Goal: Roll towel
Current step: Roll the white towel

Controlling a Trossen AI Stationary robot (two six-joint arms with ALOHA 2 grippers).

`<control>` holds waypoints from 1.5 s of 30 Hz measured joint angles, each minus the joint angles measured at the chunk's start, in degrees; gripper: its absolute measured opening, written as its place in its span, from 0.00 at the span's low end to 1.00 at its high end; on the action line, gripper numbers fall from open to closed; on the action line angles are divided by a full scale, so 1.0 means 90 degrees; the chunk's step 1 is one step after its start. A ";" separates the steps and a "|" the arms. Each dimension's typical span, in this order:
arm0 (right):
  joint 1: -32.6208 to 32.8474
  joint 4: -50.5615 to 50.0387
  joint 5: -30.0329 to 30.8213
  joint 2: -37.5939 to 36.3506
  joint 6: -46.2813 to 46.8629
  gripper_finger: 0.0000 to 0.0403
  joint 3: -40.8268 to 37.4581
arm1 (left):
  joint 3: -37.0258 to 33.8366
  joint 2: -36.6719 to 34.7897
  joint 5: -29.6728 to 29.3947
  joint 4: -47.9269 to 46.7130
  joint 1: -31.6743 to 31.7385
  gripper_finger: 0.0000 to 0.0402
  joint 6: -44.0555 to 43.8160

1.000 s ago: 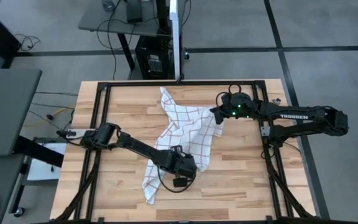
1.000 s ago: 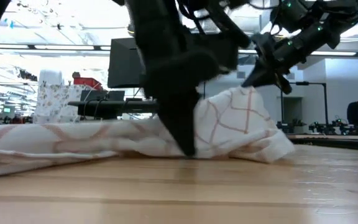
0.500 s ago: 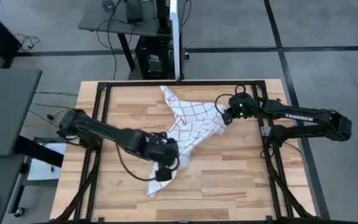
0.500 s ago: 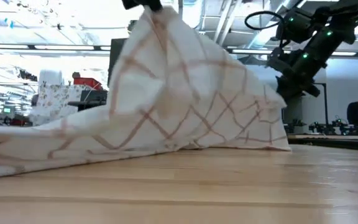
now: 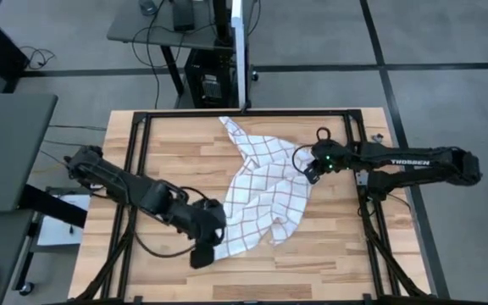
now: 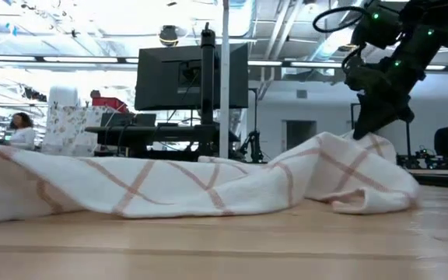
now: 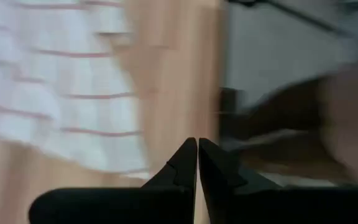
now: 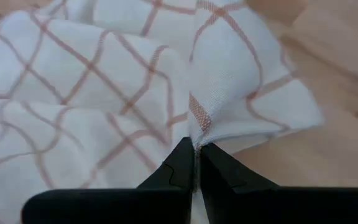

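Observation:
A white towel with a red-brown check lies spread, with folds, across the middle of the table, its far corner toward the far edge. My right gripper is shut on the towel's right edge. My left gripper is shut, high beside the towel's near left corner. Its wrist view shows the fingertips over bare wood with the towel to one side. It does not touch the cloth. My right gripper pinches a small raised fold of the towel's right edge between its two fingers. The fingers come from above, slanting in from the table's right. The cloth rises a little at the hold and the rest lies slack on the table.
A black metal frame runs round the wooden table top. Bare wood shows to the towel's right and near side. Beyond the far edge stand a monitor and a post.
My left gripper has gone toward the table's left edge with the towel's near part, lifting it high, and the cloth has come down. The towel, bunched in a narrow strip before, now lies spread out wider. Its far corner has stayed, and the part in my right gripper has moved right, nearer and a little lower.

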 joint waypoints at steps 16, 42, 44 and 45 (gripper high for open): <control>0.2649 -0.0751 -0.0957 -0.0174 0.2885 0.53 0.0005 | -0.0999 0.0117 0.1273 0.0051 0.1289 0.00 0.1600; 0.5839 0.2689 0.0370 0.4120 0.6107 0.39 0.0845 | -0.4523 -0.0183 0.2088 0.4625 0.2408 0.00 0.2313; 0.6352 0.2361 0.0118 0.4049 0.6630 0.39 0.0948 | -0.4526 -0.0499 0.2068 0.4556 0.2446 0.00 0.2361; 0.6605 0.2122 0.0035 0.3993 0.6979 0.39 0.1008 | -0.4526 -0.0647 0.2024 0.4488 0.2463 0.00 0.2441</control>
